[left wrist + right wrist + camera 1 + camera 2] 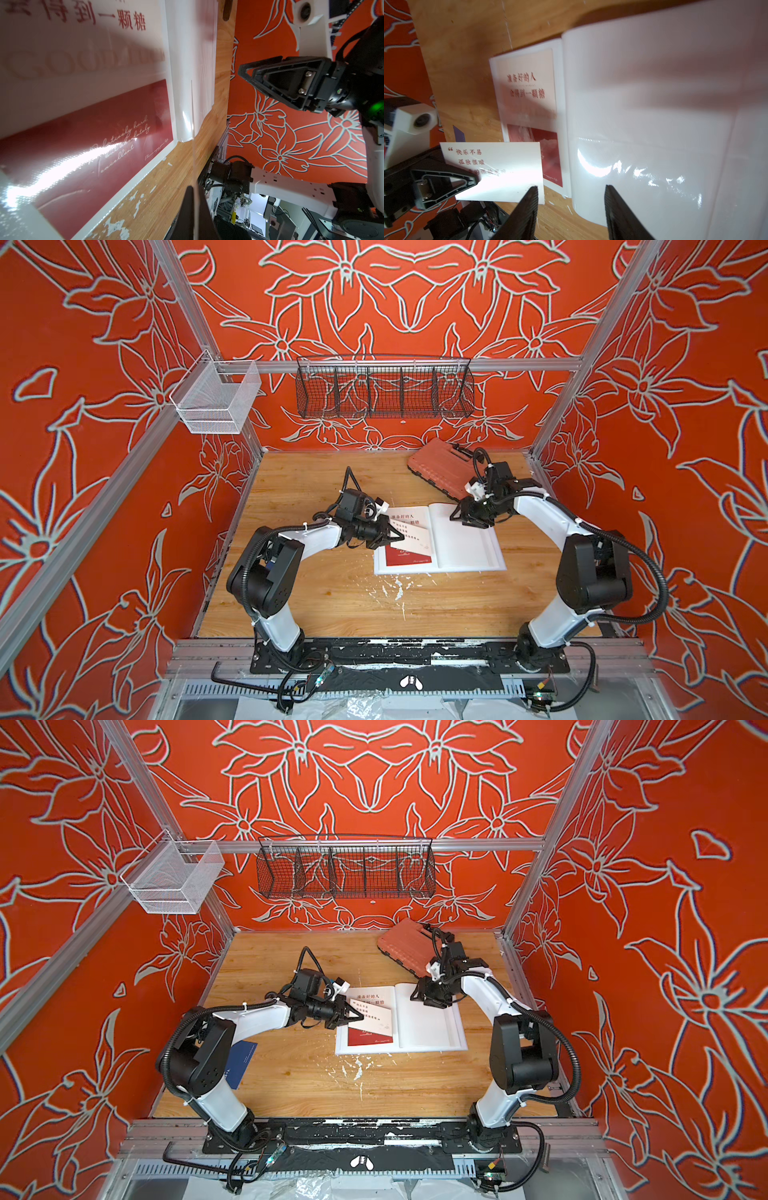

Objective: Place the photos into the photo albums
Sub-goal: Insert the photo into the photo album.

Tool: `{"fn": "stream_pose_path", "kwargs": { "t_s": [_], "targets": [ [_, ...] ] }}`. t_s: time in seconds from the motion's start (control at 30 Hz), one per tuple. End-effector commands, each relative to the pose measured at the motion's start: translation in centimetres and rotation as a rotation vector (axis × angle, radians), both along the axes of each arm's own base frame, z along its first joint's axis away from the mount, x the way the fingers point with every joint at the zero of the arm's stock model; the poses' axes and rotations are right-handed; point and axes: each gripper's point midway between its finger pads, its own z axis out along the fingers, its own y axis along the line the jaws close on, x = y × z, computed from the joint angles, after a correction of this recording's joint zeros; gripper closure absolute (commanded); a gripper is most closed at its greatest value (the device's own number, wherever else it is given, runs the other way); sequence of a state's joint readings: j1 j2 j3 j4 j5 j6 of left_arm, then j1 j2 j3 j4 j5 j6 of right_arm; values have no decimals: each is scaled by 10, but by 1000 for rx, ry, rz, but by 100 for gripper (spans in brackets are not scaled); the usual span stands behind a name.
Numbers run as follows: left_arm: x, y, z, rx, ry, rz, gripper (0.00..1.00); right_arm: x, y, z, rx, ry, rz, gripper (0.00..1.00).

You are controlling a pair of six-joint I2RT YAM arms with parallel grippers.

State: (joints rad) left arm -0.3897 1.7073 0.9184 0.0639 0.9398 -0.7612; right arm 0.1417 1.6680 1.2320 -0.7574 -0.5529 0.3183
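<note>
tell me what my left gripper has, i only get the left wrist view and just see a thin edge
Observer: The left gripper is shut on a white card with Chinese text, held over the left page of the photo album.
Operator: any photos lying loose on the table
Observer: A top view shows one navy blue card on the table, partly behind the left arm.
Operator: is the right gripper free
Observer: Yes. The right wrist view shows the right gripper open and empty above the album's blank right page.
</note>
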Motion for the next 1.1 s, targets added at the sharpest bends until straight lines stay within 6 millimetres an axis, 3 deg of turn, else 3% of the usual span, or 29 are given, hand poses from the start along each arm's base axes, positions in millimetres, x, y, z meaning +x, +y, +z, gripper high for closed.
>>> {"fn": "stream_pose_path", "kwargs": {
  "t_s": [0.0, 0.43, 0.63, 1.07],
  "targets": [
    [-12, -6, -8, -2, 11, -44, 100, -29, -3, -17, -24, 99, 38, 51],
    [-8, -25, -28, -2, -18, -50, 100, -41, -25, -75, -178, 263, 34, 63],
    [-8, -28, -28, -22, -36, -38, 100, -38, -42, -83, -292, 290, 37, 66],
    [-1, -38, -33, -73, -58, -27, 100, -33, -43, -86, -303, 309, 32, 69]
  ]
}}
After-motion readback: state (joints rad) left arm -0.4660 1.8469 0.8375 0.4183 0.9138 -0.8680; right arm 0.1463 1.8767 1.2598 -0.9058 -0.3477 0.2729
